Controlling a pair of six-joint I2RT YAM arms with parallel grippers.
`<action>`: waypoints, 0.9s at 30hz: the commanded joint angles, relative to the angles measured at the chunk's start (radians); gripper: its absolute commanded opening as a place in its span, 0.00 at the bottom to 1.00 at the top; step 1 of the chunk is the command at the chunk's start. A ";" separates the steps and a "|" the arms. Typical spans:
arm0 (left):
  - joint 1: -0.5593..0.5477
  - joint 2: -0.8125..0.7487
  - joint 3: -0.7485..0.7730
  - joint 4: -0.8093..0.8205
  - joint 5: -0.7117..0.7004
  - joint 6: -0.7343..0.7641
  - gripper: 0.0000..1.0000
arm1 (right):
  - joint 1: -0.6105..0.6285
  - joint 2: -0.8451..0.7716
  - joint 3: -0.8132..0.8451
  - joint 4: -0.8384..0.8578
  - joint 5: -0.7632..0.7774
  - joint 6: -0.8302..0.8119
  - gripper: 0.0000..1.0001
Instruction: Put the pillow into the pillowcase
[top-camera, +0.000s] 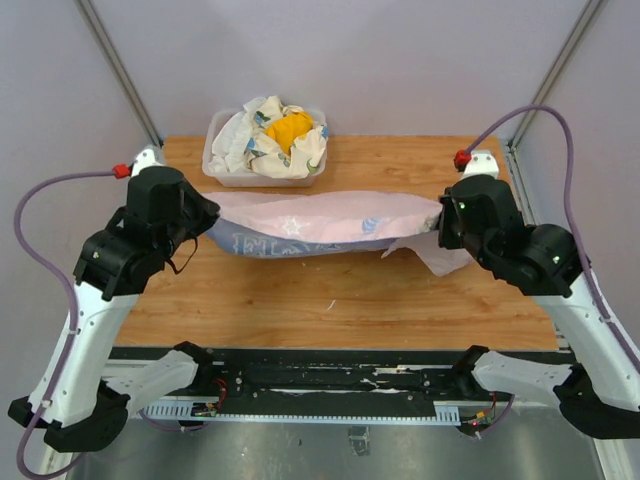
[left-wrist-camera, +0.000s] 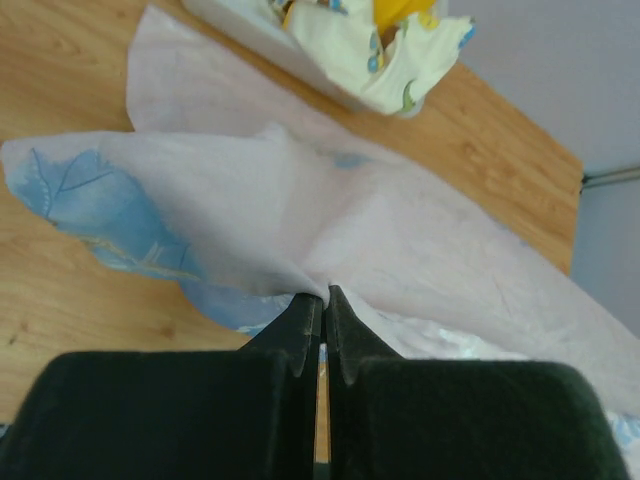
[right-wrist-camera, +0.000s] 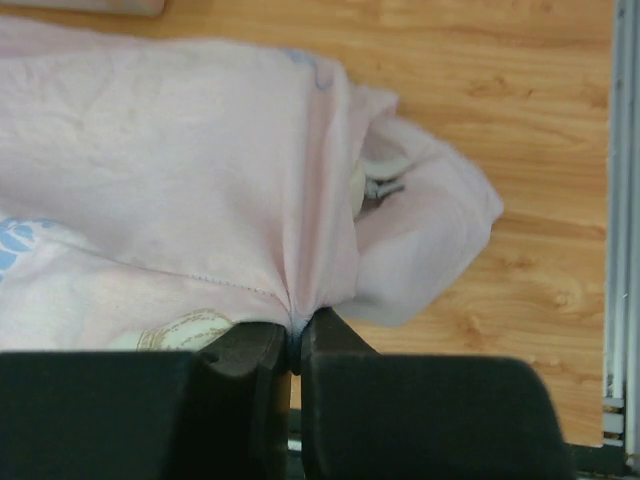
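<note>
The pillowcase (top-camera: 320, 220) hangs stretched across the middle of the tabletop (top-camera: 350, 290), running between its left and right edges, pale pink inner side up and the blue printed side underneath. At its left end the left jaws are pinched tight on a fold of the fabric. At its right end the right jaws are clamped on the hem beside the mouth. In that mouth a sliver of cream-white fabric (right-wrist-camera: 358, 188) shows, and the rest is hidden by cloth. The blue side carries pale print and the pink side a beige oval emblem (right-wrist-camera: 190, 328), neither of them legible. Near the far edge, left of centre, a translucent plastic bin (top-camera: 215, 165) holds crumpled white floral cloths (top-camera: 245, 140) and a yellow cloth (top-camera: 290, 128). The tabletop is wood-grain, enclosed by plain pale grey walls (top-camera: 350, 50) with metal corner posts (top-camera: 120, 70).
</note>
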 joint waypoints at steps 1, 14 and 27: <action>-0.005 0.033 0.163 0.049 -0.148 0.095 0.00 | 0.003 0.022 0.208 -0.032 0.153 -0.128 0.01; -0.005 0.132 0.464 0.161 -0.202 0.201 0.00 | -0.004 0.110 0.476 0.019 0.145 -0.208 0.01; -0.005 0.122 0.435 0.194 -0.175 0.185 0.00 | -0.069 0.157 0.431 0.176 -0.041 -0.232 0.01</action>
